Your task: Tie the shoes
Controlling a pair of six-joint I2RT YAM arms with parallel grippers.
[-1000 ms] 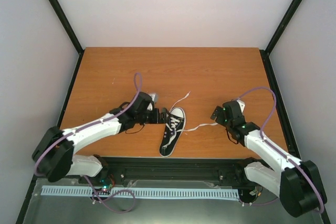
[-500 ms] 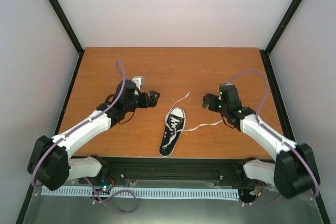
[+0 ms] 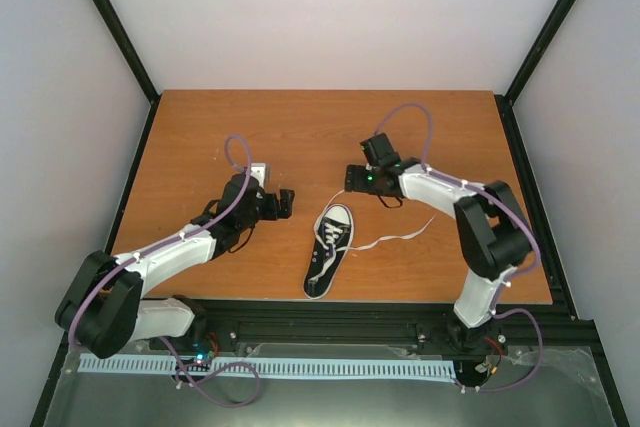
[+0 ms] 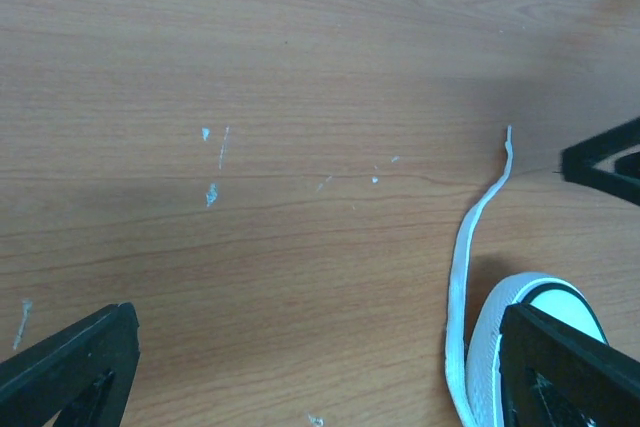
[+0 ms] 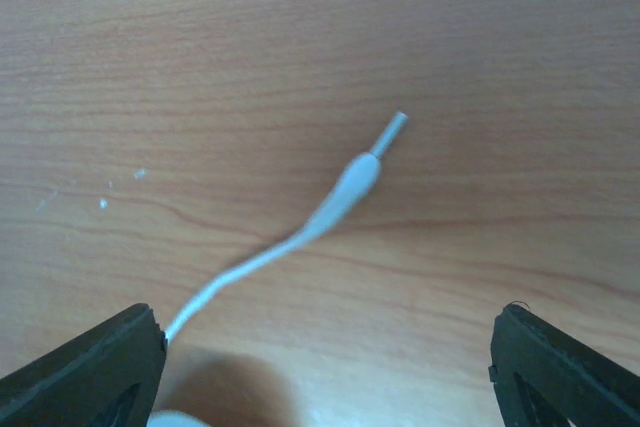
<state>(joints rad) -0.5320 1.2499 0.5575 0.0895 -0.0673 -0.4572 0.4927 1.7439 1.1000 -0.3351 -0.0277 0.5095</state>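
Observation:
The black sneaker (image 3: 329, 245) with a white toe cap lies in the middle of the table, toe pointing away. One white lace (image 3: 341, 195) runs up and right from the toe, and another lace (image 3: 396, 238) trails right. My left gripper (image 3: 284, 204) is open and empty, just left of the toe. In its wrist view (image 4: 320, 377) the lace (image 4: 463, 257) and the toe cap (image 4: 520, 309) lie by its right finger (image 4: 575, 372). My right gripper (image 3: 353, 177) is open above the far lace end. In its wrist view (image 5: 325, 377) the lace tip (image 5: 352, 183) lies between the fingers.
The wooden table (image 3: 200, 137) has black rails along its sides and a black bar along its near edge (image 3: 330, 309). Small white specks (image 4: 212, 192) mark the wood. The right gripper's finger (image 4: 603, 161) shows at the right edge of the left wrist view.
My right arm swung left and away, from beside the right lace to over the far lace end. My left gripper pulled back from the shoe's side and now hovers left of the toe.

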